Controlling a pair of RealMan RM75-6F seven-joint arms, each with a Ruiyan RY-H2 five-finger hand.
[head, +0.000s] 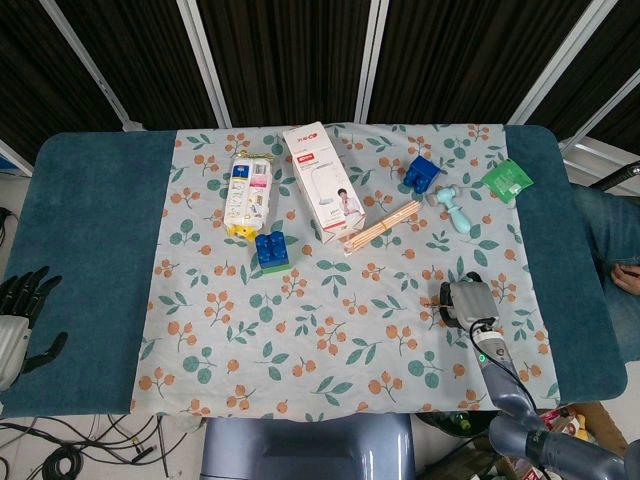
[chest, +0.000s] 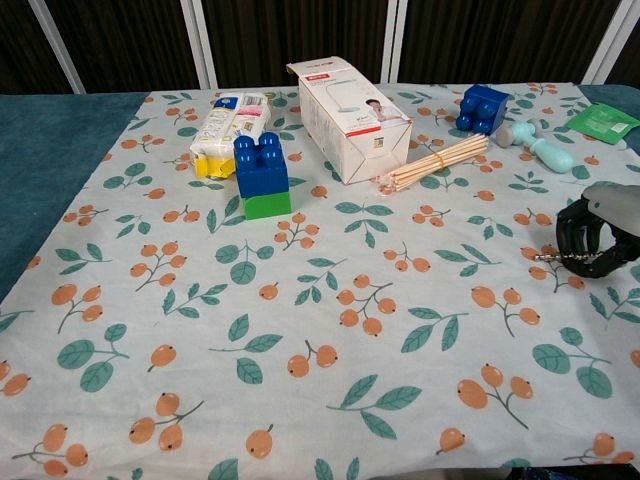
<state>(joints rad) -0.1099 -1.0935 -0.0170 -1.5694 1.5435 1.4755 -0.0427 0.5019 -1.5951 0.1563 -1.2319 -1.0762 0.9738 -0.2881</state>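
Observation:
My right hand (head: 463, 299) rests on the floral cloth near its right front part. In the chest view its black fingers (chest: 590, 243) are curled in with a thin, twisted metal piece between them. My left hand (head: 19, 312) hangs off the table's left front edge, fingers spread and empty. The nearest things to the right hand are a light-blue toy hammer (head: 455, 210) and a bundle of wooden sticks (head: 380, 227), both well behind it. A white box (chest: 347, 117) lies at the back centre, with a blue-on-green block stack (chest: 262, 176) to its left.
A white and yellow packet (head: 247, 193) lies behind the block stack. A blue block (head: 420, 173) and a green packet (head: 507, 180) sit at the back right. The cloth (head: 300, 340) covers the middle of the teal table (head: 90, 220).

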